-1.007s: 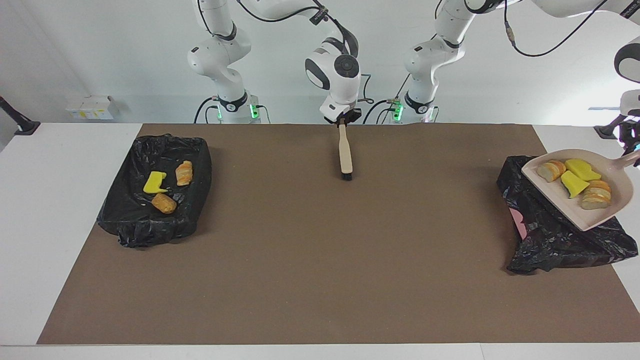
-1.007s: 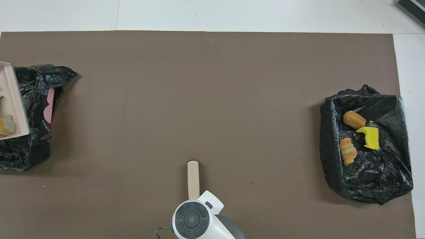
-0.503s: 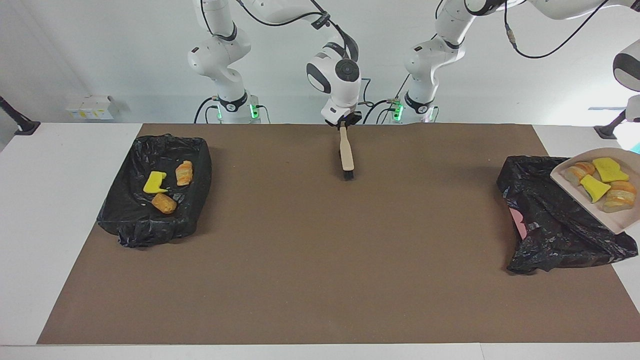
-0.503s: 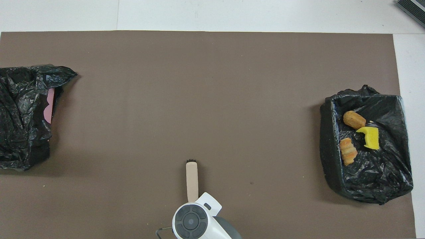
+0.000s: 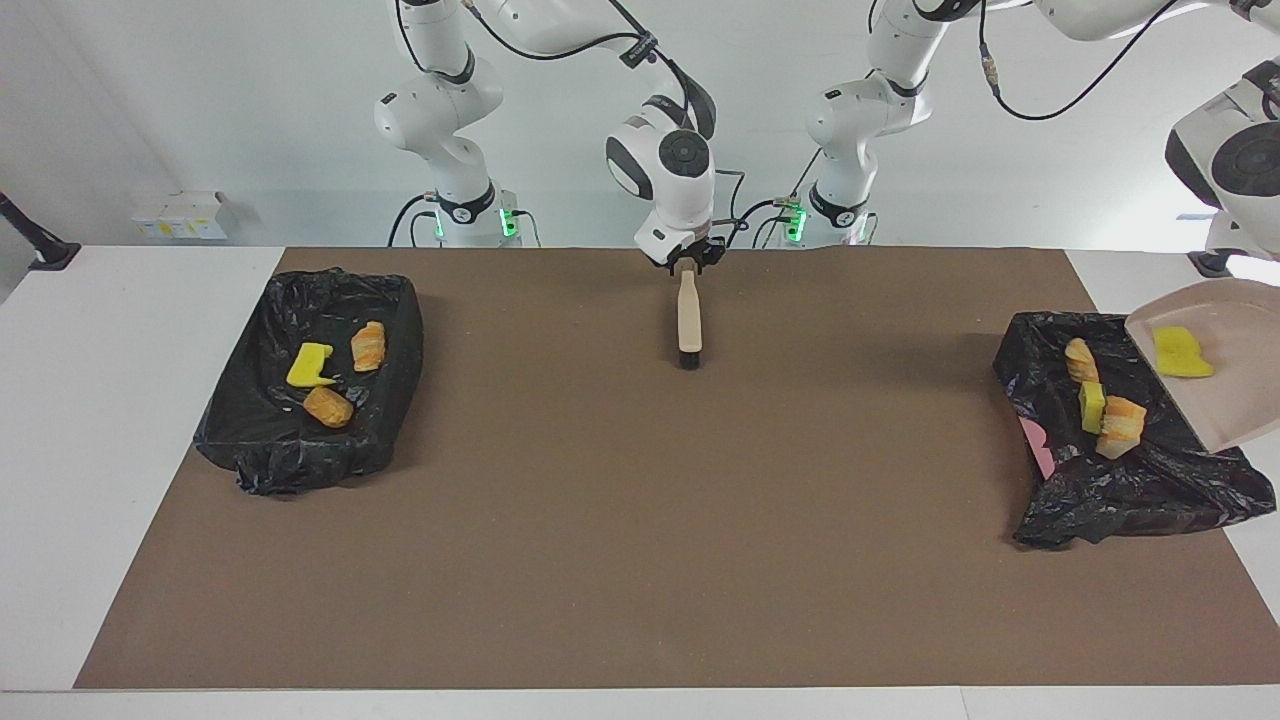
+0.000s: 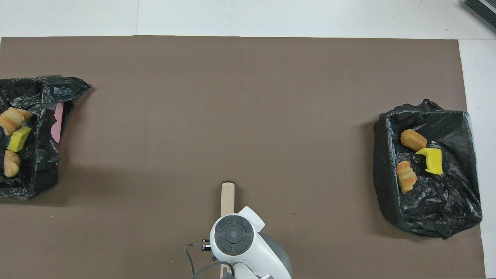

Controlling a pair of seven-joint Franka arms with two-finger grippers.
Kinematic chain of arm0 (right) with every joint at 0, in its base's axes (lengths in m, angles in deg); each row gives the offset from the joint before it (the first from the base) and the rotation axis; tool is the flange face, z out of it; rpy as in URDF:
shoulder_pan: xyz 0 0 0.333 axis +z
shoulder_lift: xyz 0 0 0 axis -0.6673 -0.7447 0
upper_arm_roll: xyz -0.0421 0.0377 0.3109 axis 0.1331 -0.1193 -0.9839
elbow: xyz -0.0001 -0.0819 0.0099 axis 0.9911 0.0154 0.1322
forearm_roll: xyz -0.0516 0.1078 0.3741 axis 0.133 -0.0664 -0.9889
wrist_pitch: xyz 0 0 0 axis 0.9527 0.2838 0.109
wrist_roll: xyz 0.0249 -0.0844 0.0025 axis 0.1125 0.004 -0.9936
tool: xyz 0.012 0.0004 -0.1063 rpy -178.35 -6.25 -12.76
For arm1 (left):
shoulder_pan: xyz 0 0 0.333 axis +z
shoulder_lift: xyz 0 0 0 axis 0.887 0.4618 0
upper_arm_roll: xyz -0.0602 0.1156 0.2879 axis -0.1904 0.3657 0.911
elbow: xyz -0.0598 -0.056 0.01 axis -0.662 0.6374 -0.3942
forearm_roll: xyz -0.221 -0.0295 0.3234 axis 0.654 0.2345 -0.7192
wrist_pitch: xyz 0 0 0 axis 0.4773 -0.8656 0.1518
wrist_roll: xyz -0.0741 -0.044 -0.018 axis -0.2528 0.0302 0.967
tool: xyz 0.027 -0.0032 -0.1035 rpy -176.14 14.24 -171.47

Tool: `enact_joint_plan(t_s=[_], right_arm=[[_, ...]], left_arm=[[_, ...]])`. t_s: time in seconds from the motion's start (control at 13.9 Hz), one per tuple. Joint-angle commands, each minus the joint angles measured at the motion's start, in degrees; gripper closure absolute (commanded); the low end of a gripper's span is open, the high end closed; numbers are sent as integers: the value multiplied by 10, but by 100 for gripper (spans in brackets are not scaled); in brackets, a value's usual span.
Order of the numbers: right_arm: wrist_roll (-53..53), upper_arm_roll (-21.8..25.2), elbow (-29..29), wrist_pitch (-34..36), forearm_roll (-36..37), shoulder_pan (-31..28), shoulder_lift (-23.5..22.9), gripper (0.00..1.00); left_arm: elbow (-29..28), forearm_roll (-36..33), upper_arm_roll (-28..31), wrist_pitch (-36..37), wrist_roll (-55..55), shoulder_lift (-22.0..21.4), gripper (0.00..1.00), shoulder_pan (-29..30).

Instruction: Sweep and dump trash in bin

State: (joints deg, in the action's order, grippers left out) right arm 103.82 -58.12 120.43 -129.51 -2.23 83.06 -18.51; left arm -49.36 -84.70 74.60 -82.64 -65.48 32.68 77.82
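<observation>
While trash point(image 5: 1102, 405) fills the bin point(image 5: 1180, 480), one piece point(image 5: 1180, 352) lies below the left pincer.

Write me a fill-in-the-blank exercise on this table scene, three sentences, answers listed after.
1. The tilted dustpan has only one ____ sponge chunk on it.
2. The bin at the right arm's end holds ____ pieces of trash.
3. The brush at the right gripper lies on the ____ mat.

Missing words: yellow; three; brown

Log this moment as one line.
step: dumping | left arm: dustpan tilted over bin at its end | in bin: three pieces | on dustpan: one yellow piece | right gripper: at brush handle
</observation>
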Motion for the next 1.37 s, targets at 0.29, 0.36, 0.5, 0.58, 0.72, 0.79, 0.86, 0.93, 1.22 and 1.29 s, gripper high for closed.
enact_joint_plan(t_s=[0.29, 0.36, 0.5, 0.58, 0.72, 0.79, 0.86, 0.93, 1.22, 1.29], right_arm=[[-2, -1, -88, 92, 5, -105, 28, 20], [-2, -1, -92, 102, 22, -123, 44, 11], [-3, -1, -95, 107, 59, -153, 70, 0], [-3, -1, -95, 108, 79, -165, 80, 0], [-9, -1, -105, 117, 103, -196, 101, 0], [-31, -1, -131, 154, 104, -224, 104, 0], [-70, 0, -174, 212, 107, -250, 99, 0], [-102, 0, -204, 250, 113, -272, 97, 0], [-139, 4, -260, 303, 157, -321, 96, 0], [-142, 3, -275, 308, 172, -331, 94, 0]], left_arm=[[-38, -43, 5, 141, 99, -38, 100, -61], [-39, -43, 5, 161, 108, -39, 100, -73], [-38, -47, 6, 159, 108, -38, 100, -66], [-38, -58, 10, 144, 102, -39, 100, -64], [-38, -67, 11, 108, 98, -39, 100, -34], [-38, -67, 11, 105, 96, -38, 100, -32], [-37, -65, 11, 110, 96, -38, 100, -33], [-34, -57, 10, 110, 97, -40, 100, -36], [-22, 38, 3, 146, 105, -58, 100, -50], [-22, 73, 4, 154, 107, -65, 100, -52]])
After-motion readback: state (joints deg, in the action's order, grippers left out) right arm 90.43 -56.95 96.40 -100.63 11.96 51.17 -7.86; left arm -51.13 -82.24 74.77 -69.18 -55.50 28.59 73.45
